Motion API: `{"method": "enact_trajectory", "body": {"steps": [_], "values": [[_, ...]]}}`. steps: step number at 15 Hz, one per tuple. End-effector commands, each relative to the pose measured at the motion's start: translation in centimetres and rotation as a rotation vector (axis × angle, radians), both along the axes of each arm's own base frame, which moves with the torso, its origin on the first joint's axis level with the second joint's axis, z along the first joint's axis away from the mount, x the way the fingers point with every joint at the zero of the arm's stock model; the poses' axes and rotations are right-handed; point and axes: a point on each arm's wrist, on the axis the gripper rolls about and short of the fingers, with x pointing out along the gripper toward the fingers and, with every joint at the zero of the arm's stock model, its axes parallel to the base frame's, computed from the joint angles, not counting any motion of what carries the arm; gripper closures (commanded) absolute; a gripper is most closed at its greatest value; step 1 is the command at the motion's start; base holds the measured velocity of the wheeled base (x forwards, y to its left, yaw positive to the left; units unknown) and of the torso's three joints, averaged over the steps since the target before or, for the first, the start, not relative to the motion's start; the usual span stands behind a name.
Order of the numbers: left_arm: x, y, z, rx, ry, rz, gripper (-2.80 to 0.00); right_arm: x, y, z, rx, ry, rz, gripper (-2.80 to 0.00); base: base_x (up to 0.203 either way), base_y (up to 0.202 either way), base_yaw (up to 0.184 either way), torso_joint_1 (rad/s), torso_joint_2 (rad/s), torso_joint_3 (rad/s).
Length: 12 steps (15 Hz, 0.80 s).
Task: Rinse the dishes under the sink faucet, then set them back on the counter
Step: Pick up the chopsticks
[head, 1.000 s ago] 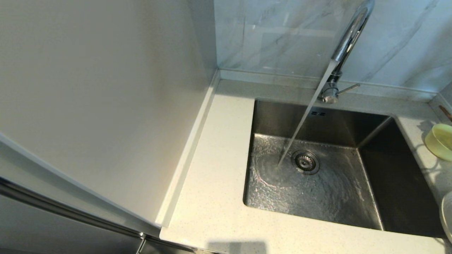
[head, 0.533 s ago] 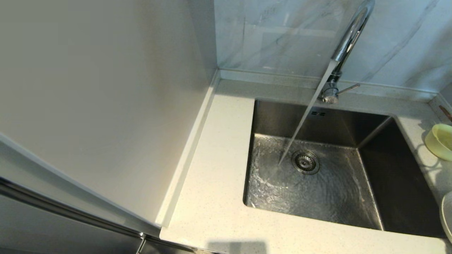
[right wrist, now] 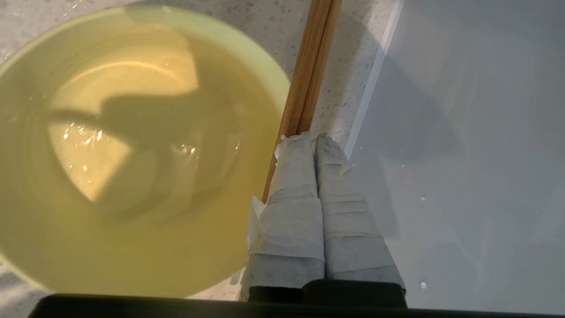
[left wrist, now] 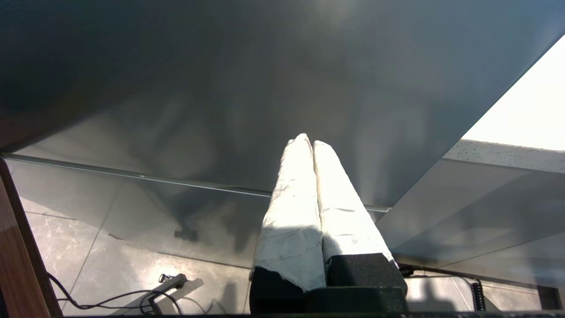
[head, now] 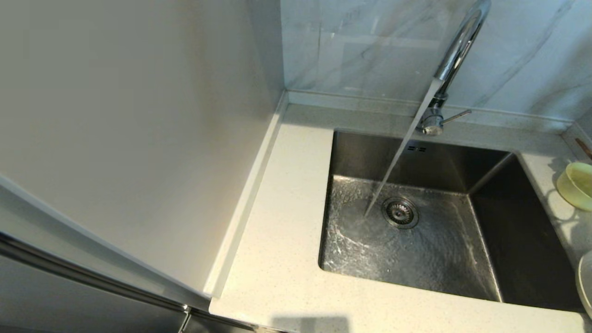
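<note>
Water runs from the chrome faucet (head: 455, 51) into the steel sink (head: 430, 263), landing beside the drain strainer (head: 400, 212). On the counter (head: 277, 259) to the sink's right stands the pale-yellow bowl (head: 577, 185), cut by the picture's edge; the cream plate (head: 586, 282) shows only as a sliver nearer me. Neither arm appears in the head view. In the right wrist view my right gripper (right wrist: 314, 139) is shut with nothing between its fingers, just beside the bowl (right wrist: 132, 150), whose inside holds water drops. My left gripper (left wrist: 309, 142) is shut and parked low, facing a dark cabinet front.
Thin wooden sticks (right wrist: 311, 66) lie on the counter between the bowl and the pale side wall (right wrist: 463, 132), running under my right fingertips. A tall pale panel (head: 138, 138) bounds the counter on the left. A marble backsplash (head: 370, 46) rises behind the faucet.
</note>
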Motion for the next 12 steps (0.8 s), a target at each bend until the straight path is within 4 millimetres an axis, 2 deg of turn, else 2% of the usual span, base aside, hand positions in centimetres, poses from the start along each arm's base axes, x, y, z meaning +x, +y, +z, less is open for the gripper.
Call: {"method": "enact_trajectory", "body": {"steps": [1, 12], "values": [[0.0, 0.0, 0.0, 0.000, 0.000, 0.001, 0.00, -0.2, 0.2, 0.0, 0.006, 0.016, 0.008, 0.00, 0.000, 0.000, 0.000, 0.000, 0.00, 0.000], [0.0, 0.0, 0.0, 0.000, 0.000, 0.000, 0.00, -1.0, 1.6, 0.9, 0.042, 0.038, 0.037, 0.00, 0.000, 0.000, 0.000, 0.000, 0.00, 0.000]]}}
